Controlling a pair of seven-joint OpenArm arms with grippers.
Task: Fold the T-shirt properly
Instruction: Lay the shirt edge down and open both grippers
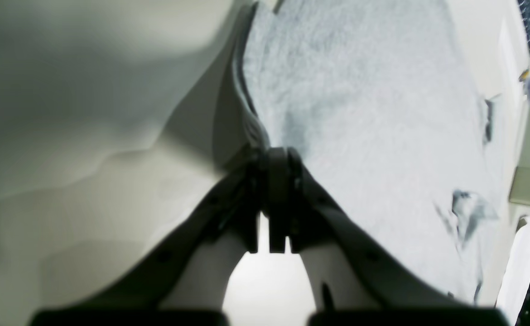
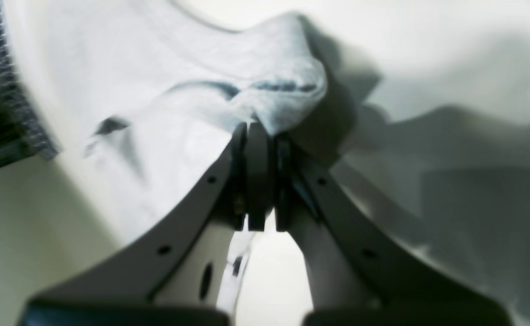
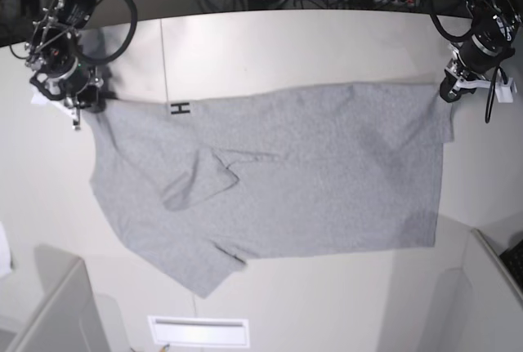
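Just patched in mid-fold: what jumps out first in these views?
The grey T-shirt dominates, stretched wide across the white table between both arms. The right tool is shut on its corner at the base view's left edge, the left tool on the opposite corner. A small black letter patch shows on the far edge, and one sleeve lies folded over the middle.

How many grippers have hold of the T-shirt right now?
2. The right gripper pinches the T-shirt at its far corner on the base view's left; the left gripper pinches the far corner on that view's right.
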